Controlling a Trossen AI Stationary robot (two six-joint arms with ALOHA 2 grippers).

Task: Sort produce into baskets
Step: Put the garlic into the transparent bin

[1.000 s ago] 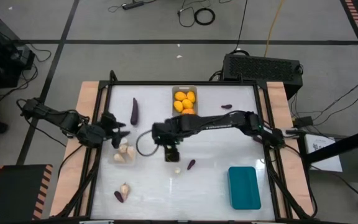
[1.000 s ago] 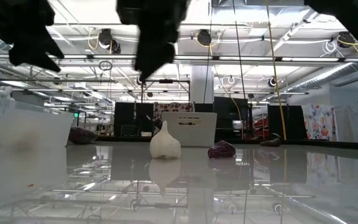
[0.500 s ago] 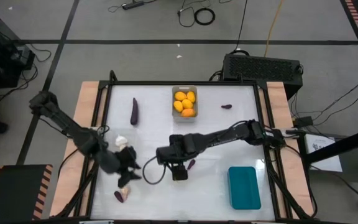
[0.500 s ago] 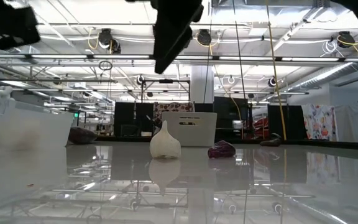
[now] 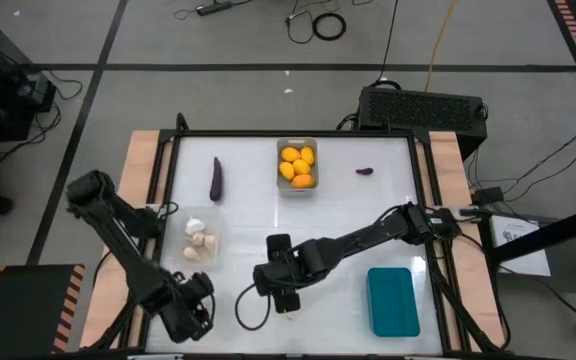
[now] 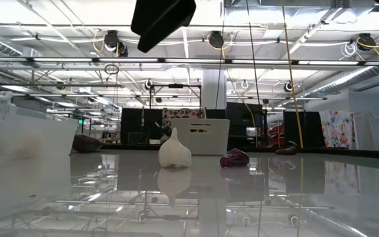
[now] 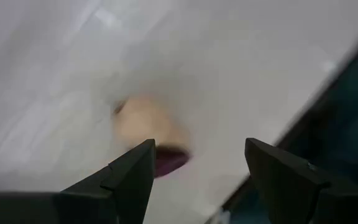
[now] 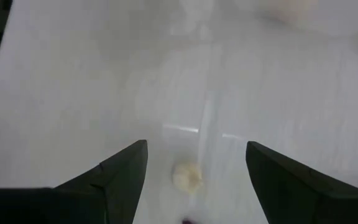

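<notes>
My left gripper (image 5: 193,312) hangs open near the table's front left. In the left wrist view (image 7: 197,149) its fingers stand over a pale garlic bulb (image 7: 145,124) and a purple eggplant piece (image 7: 169,160) that lie on the table. My right gripper (image 5: 280,290) hangs open near the table's front middle. In the right wrist view (image 8: 197,146) a garlic bulb (image 8: 187,176) lies on the table below it. The grey basket (image 5: 297,150) holds orange fruits (image 5: 297,165). The clear basket (image 5: 200,255) holds garlic bulbs (image 5: 198,238). The teal basket (image 5: 393,300) stands at the front right.
A long eggplant (image 5: 216,178) lies at the far left and a small one (image 5: 365,171) at the far right. In the low view a garlic bulb (image 6: 174,151) and a purple piece (image 6: 234,158) sit on the table's middle, before the grey basket (image 6: 202,135).
My left gripper has swung from beside the clear basket toward the table's near edge and now hangs over the garlic and eggplant at the front left. My right gripper has also gone toward the near edge, from the table's middle.
</notes>
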